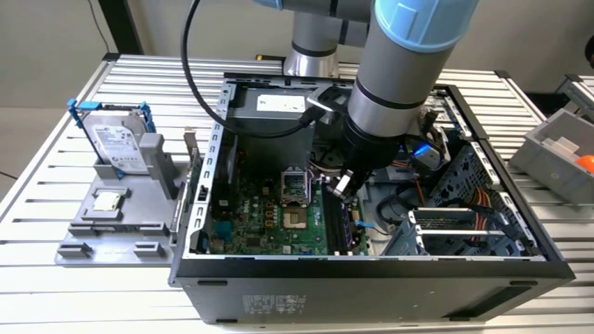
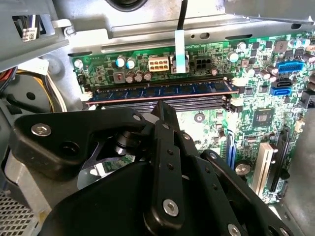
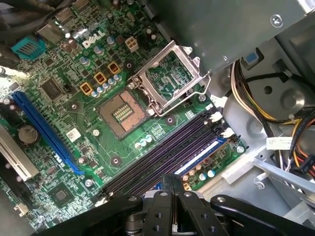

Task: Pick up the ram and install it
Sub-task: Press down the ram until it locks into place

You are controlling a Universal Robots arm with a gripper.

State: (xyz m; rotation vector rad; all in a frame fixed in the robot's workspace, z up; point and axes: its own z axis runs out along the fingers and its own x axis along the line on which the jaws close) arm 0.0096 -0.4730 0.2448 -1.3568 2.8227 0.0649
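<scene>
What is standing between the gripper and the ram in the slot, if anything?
Nothing visible does. In the second wrist view the ram already sits along a motherboard slot, and the gripper hangs just beside it with no bare board between them. The first wrist view shows the gripper at the slots too.

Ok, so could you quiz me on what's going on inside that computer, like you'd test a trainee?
1. True or false: the ram stands in a slot on the motherboard.
2. Where is the hard drive? A: on the floor. B: upright on the grey stand. C: in the gripper.
3. Fill in: the gripper hangs inside the open ____.

Key: 1 true; 2 B; 3 computer case.
</scene>
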